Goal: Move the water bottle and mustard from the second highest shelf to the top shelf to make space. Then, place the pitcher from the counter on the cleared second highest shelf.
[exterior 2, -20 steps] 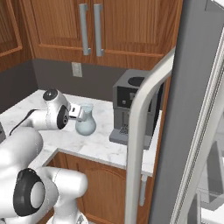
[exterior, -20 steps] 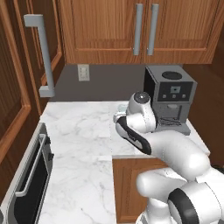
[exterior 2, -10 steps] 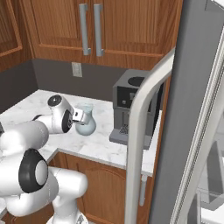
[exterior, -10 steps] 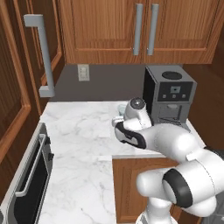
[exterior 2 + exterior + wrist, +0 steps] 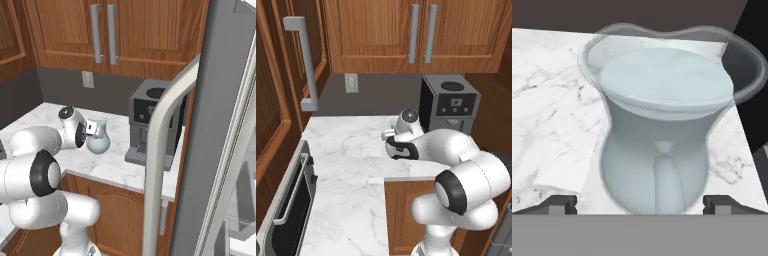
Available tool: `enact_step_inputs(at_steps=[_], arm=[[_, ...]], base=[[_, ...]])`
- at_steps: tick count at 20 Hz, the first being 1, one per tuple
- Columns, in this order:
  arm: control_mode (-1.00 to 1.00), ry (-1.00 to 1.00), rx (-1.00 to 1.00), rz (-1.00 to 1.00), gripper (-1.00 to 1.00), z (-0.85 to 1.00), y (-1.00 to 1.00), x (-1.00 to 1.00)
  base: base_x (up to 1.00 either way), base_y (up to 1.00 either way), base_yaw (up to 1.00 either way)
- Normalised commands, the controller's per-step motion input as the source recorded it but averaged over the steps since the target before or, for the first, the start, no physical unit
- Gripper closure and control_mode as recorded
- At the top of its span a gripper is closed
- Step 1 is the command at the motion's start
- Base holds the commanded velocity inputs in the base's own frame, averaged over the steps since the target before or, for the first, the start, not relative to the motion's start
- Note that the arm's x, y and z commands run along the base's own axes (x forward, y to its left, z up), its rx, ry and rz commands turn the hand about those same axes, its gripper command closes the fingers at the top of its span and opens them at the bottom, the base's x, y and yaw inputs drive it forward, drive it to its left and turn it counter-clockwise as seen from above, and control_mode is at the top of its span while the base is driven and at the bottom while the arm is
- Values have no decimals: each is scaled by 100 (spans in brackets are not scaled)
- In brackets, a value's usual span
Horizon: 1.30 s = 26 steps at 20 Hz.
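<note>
pitcher: the pale blue-grey translucent glass pitcher (image 5: 97,140) stands upright on the white marble counter (image 5: 112,165), about midway between its front edge and the wall
gripper: the two-finger gripper (image 5: 640,202) is level with the pitcher's body, one fingertip either side
coffee machine: the dark box-shaped coffee machine (image 5: 150,122) stands on the counter, right of the pitcher

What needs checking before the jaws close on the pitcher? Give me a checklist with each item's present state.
1. Pitcher upright on the counter: ok.
2. Gripper open, one fingertip either side of the pitcher's body: ok, tips stand wide apart in the hand view.
3. Pitcher centred between the jaws: ok, roughly midway.
4. Fingertips far enough along the body for a firm hold: cannot tell, only the tips show low in the hand view.
5. Coffee machine clear of the hand: ok, it stands apart to the pitcher's side.
6. Fridge door open for the transfer: ok; whether the second highest shelf is cleared: cannot tell.
</note>
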Motion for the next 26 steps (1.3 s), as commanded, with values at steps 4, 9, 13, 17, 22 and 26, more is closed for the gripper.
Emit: enact_step_inputs(at_steps=[4, 9, 13, 17, 22, 26], arm=[[-100, 0, 0, 0, -100, -17, 0, 26], [-100, 0, 0, -1, -100, -28, 0, 12], [-100, 0, 0, -3, 100, -44, 0, 0], [-100, 0, 0, -3, 100, -48, -2, -2], [-100, -2, 0, -1, 100, -28, -2, -1], [-100, 0, 0, 0, 100, 0, 0, 0]], base=[[0, 0, 0], [0, 0, 0], [0, 0, 0], [0, 0, 0], [0, 0, 0], [0, 0, 0]])
